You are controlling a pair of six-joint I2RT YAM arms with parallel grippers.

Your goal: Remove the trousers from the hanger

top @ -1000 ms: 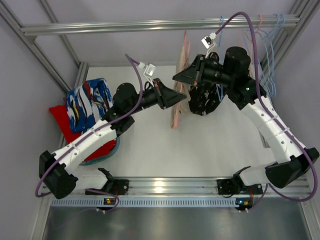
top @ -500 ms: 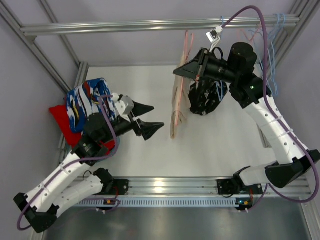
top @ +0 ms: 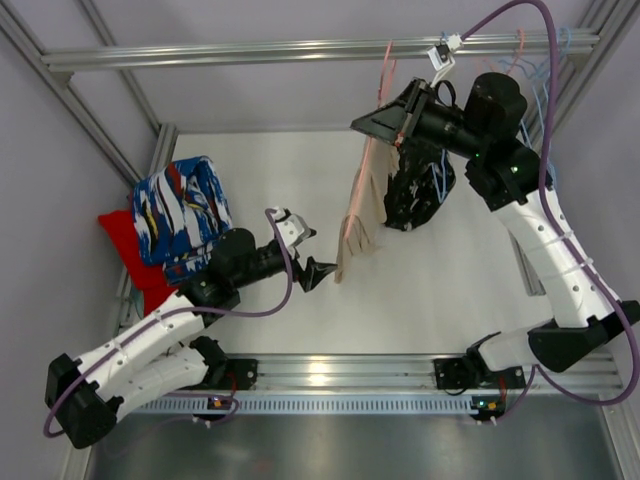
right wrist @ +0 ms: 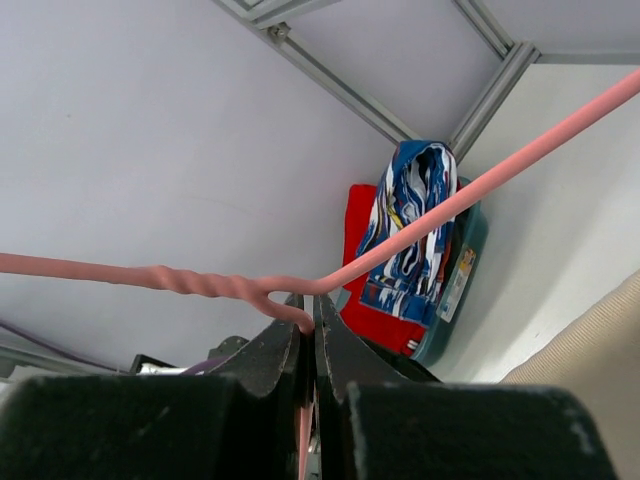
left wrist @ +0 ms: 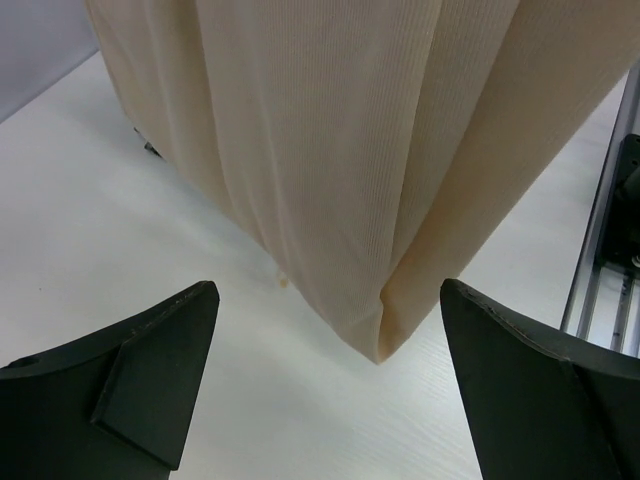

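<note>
Plain beige trousers (top: 360, 210) hang from a pink wire hanger (top: 388, 70). My right gripper (top: 398, 125) is shut on that hanger near its twisted neck (right wrist: 312, 312), and holds it high at the back. In the left wrist view the beige trousers (left wrist: 330, 150) fill the top, and their lowest corner hangs well above the table. My left gripper (top: 312, 252) is open and low, just in front of that corner. Its fingers (left wrist: 150, 370) are apart from the cloth, with nothing between them. The blue patterned trousers (top: 182, 208) lie on a pile at the left.
The blue trousers (right wrist: 412, 225) rest on a red cloth (top: 125, 245) in a teal basket (right wrist: 462, 258) by the left wall. A black garment hangs from the rail behind the hanger. Blue hangers (top: 540, 110) hang on the rail at the back right.
My left gripper opened, pulled away from the beige trousers and now sits low by their bottom corner. My right gripper raised the hanger up and back, so the trousers hang free.
</note>
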